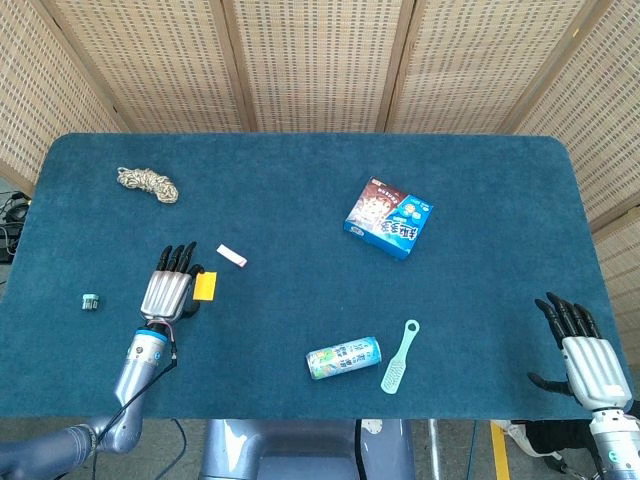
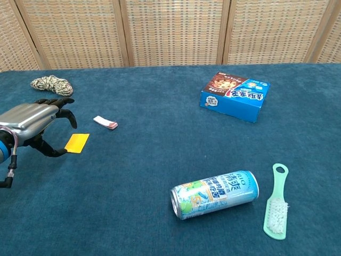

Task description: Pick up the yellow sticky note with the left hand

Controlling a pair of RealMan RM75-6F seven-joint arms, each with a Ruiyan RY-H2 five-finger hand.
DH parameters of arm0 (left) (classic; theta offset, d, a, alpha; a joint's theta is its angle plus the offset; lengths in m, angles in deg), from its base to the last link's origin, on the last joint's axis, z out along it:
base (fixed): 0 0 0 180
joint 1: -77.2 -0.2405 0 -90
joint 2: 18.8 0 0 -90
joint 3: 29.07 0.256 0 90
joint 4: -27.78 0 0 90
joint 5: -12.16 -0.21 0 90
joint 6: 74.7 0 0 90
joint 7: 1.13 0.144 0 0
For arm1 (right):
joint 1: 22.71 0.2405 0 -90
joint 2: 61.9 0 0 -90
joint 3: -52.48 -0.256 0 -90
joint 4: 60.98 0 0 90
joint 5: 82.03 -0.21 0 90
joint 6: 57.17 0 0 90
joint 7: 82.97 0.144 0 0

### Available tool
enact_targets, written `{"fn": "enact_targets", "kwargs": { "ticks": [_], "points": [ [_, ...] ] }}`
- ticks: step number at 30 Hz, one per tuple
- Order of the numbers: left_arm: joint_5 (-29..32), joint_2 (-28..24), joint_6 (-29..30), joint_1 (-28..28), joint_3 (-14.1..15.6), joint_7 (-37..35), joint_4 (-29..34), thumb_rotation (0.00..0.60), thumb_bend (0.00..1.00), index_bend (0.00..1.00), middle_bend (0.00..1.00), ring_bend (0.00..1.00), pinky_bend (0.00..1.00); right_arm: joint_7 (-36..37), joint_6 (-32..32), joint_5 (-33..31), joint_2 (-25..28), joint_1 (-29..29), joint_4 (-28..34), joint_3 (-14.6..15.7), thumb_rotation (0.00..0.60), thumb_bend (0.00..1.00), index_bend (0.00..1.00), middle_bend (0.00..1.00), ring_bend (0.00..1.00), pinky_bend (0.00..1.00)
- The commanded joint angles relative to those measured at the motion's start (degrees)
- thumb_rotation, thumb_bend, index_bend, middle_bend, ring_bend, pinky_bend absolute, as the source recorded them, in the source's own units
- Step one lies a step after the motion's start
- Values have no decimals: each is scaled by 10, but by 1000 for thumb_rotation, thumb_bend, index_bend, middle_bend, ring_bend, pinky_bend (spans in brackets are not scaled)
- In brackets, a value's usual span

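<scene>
The yellow sticky note (image 1: 204, 286) (image 2: 76, 143) lies on the blue table cloth at the near left. My left hand (image 1: 170, 290) (image 2: 31, 121) hovers just left of it, palm down. One finger curls down over the note's far side, and the thumb reaches under to the note's left corner. Nothing is clamped between them. My right hand (image 1: 585, 355) hovers above the table's near right edge with its fingers apart and holds nothing; the chest view does not show it.
A small pink-and-white eraser (image 1: 232, 256) (image 2: 105, 122) lies just beyond the note. A rope coil (image 1: 148, 183) is at the far left and a tiny green item (image 1: 90, 301) left of my hand. Blue snack box (image 1: 389, 218), drink can (image 1: 344, 357) and green brush (image 1: 400, 357) lie to the right.
</scene>
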Motion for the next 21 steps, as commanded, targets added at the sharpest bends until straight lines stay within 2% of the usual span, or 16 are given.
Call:
{"fn": "enact_targets", "kwargs": {
  "ticks": [1, 12, 21],
  "points": [
    [-2, 10, 5, 0, 0, 2, -14, 600, 282, 399, 0, 0, 0, -1, 0, 0, 0, 0, -1, 0, 600, 0, 0, 0, 0, 0],
    [-9, 41, 18, -2, -2, 2, -64, 600, 286, 404, 0, 0, 0, -4, 0, 0, -1, 0, 1, 1, 600, 0, 0, 0, 0, 0],
    [-17, 47, 20, -4, -2, -7, -69, 600, 280, 395, 0, 0, 0, -4, 0, -1, -1, -1, 1, 1, 600, 0, 0, 0, 0, 0]
  ]
}}
